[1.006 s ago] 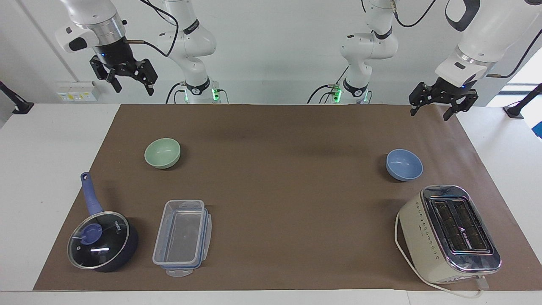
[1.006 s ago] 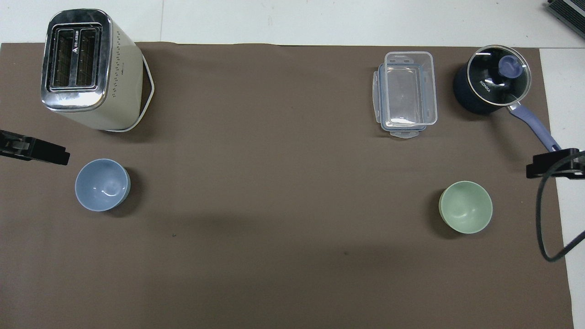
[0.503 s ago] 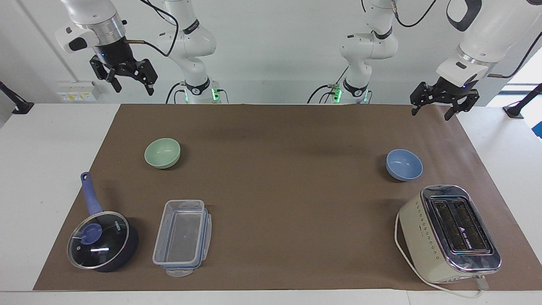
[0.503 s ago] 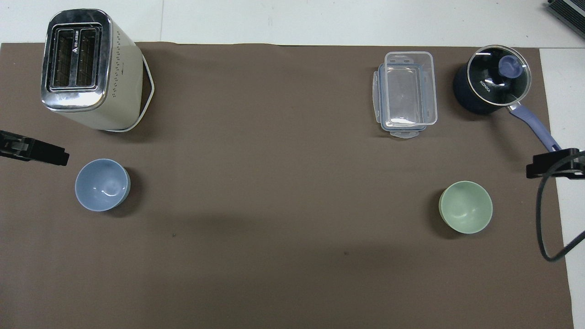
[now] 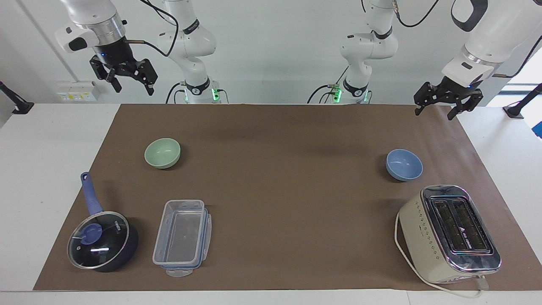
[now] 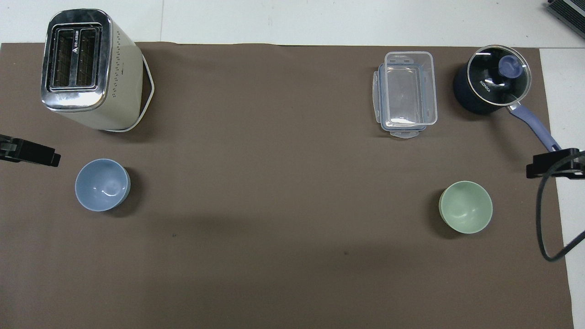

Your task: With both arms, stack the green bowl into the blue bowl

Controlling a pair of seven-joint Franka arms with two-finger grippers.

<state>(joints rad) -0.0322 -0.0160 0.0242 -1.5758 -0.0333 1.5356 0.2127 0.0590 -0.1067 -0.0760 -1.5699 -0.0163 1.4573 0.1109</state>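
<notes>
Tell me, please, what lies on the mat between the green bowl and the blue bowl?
Nothing: between the green bowl and the blue bowl there is only bare brown mat, shown in both views.

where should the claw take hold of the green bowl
Grip the green bowl by its rim, coming straight down with one finger inside and one outside. It sits upright and empty, with smooth rounded walls and no handle. The right claw, open, is at its end of the table.

Both arms hang raised at their own ends of the counter. The left gripper and right gripper point down, jaws spread wide, holding nothing.
</notes>
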